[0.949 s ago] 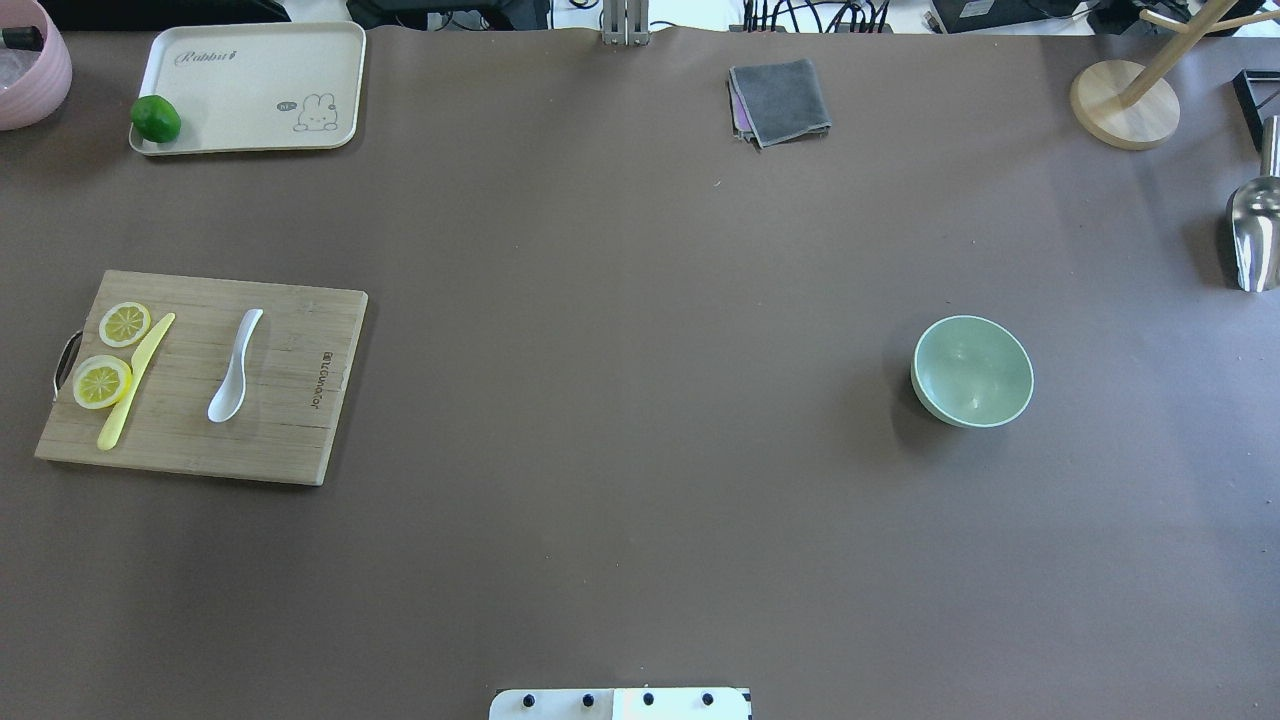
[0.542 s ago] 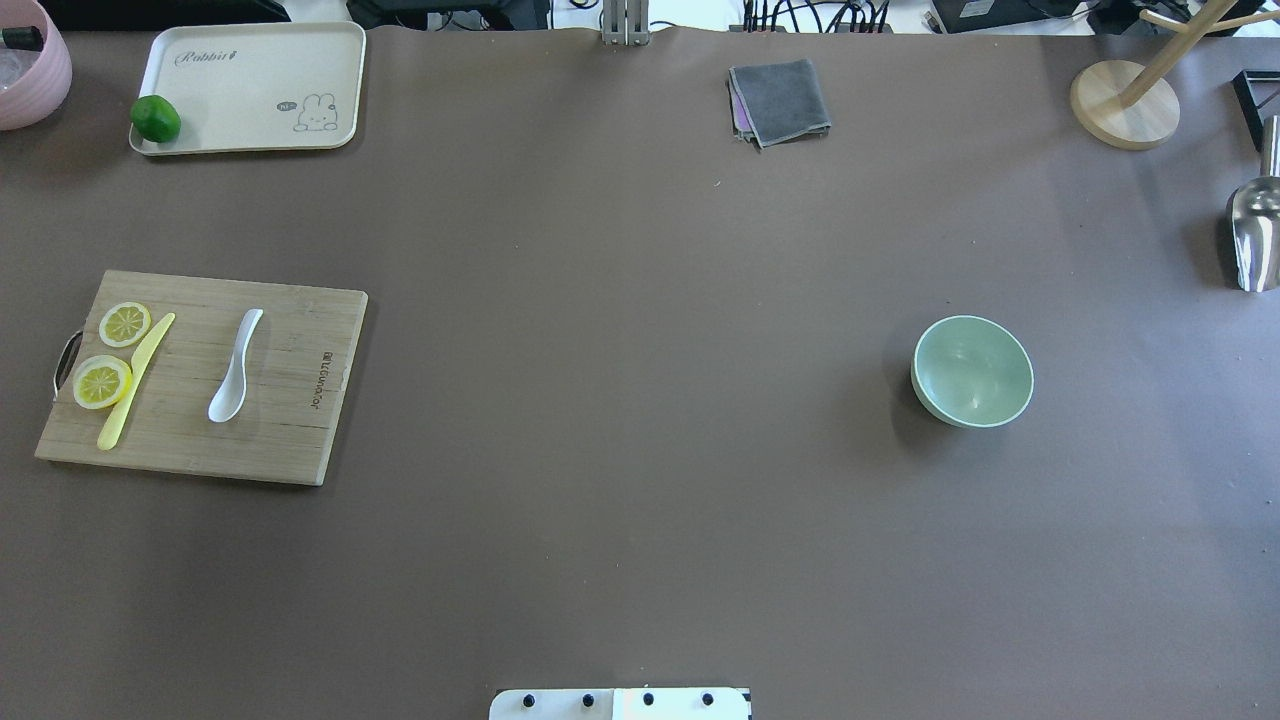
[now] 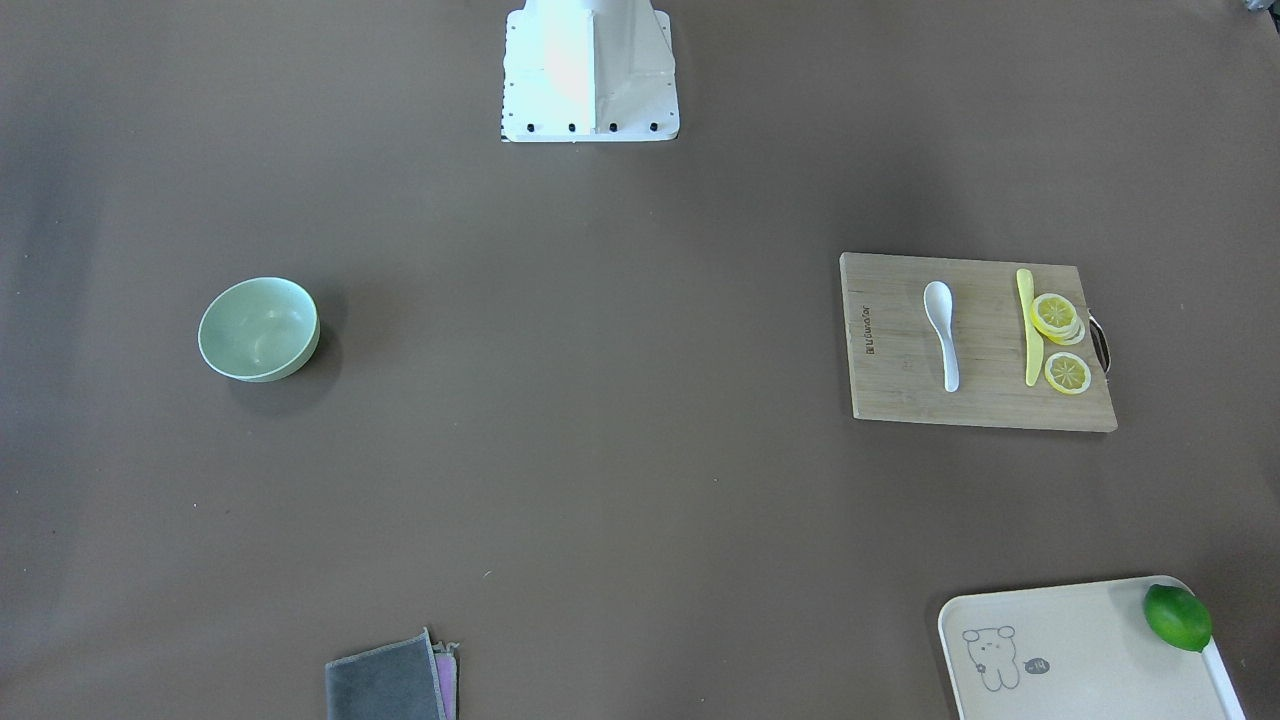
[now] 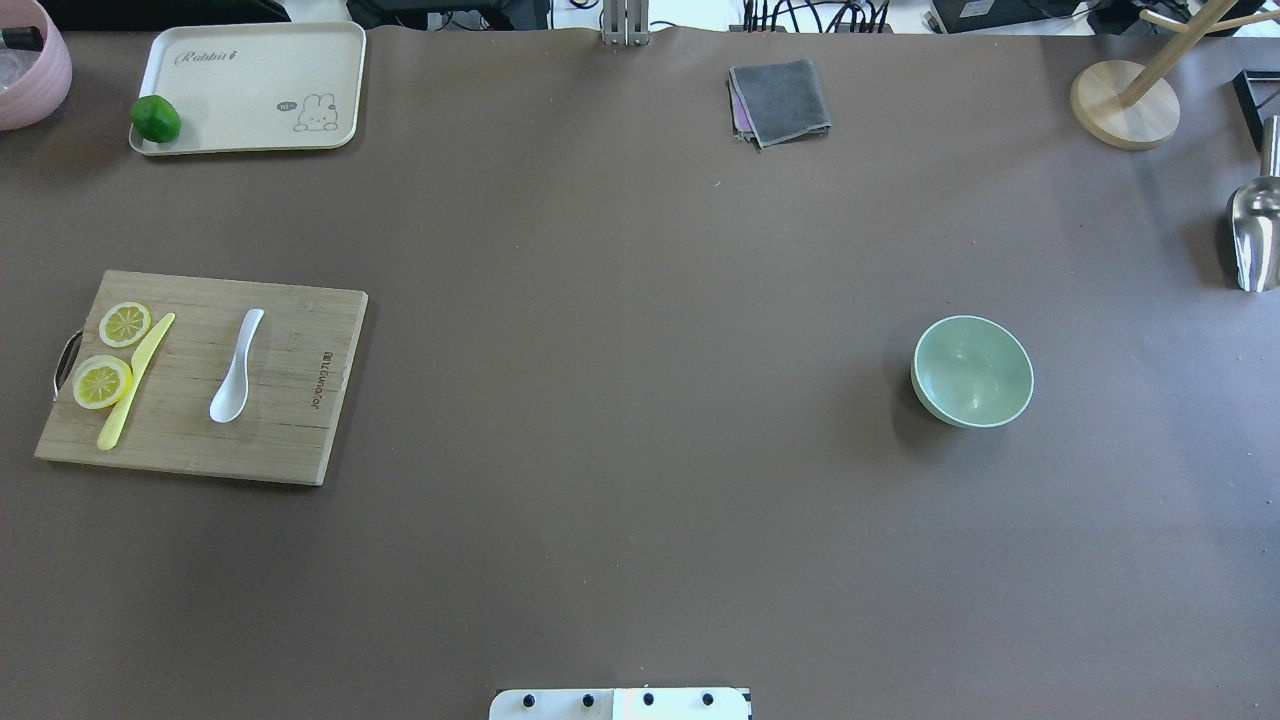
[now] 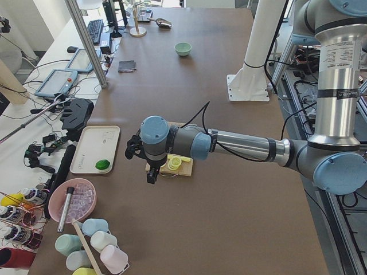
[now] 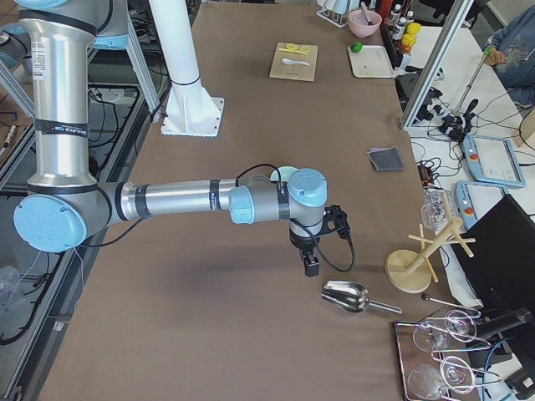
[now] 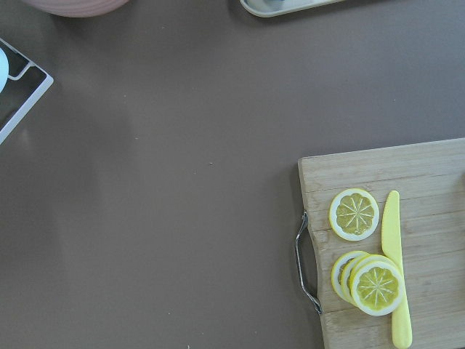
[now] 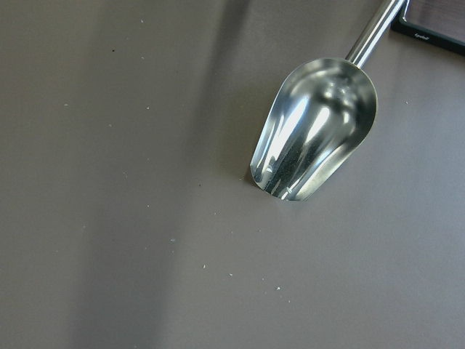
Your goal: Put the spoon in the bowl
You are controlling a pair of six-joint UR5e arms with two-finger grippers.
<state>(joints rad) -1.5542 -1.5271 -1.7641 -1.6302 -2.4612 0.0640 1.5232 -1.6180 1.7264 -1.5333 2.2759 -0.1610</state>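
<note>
Reading the overhead view from its left edge, we find a pink bowl [image 4: 30, 70] in the far corner. Beside it is a cream tray [image 4: 250, 90] with a lime [image 4: 155, 118] on its near left corner. Nearer the robot lies a bamboo cutting board [image 4: 290, 420]. It carries lemon slices [image 4: 102, 381], a yellow plastic knife [image 4: 135, 382] and the white spoon [image 4: 235, 368], which lies flat at mid-board with its scoop toward the robot.

The left gripper [image 5: 150, 173] hangs above the board's handle end. We cannot tell whether its jaws are apart or together.

A folded grey cloth [image 4: 780, 100] sits at the far edge, past the middle. Well to the right, the mint-green bowl [image 4: 972, 371] stands upright with no spoon in it. Beyond it are a wooden stand [image 4: 1124, 104] and a steel scoop [image 4: 1255, 235].

The right gripper [image 6: 311, 266] hovers near that scoop, and we cannot make out how its jaws stand either.
</note>
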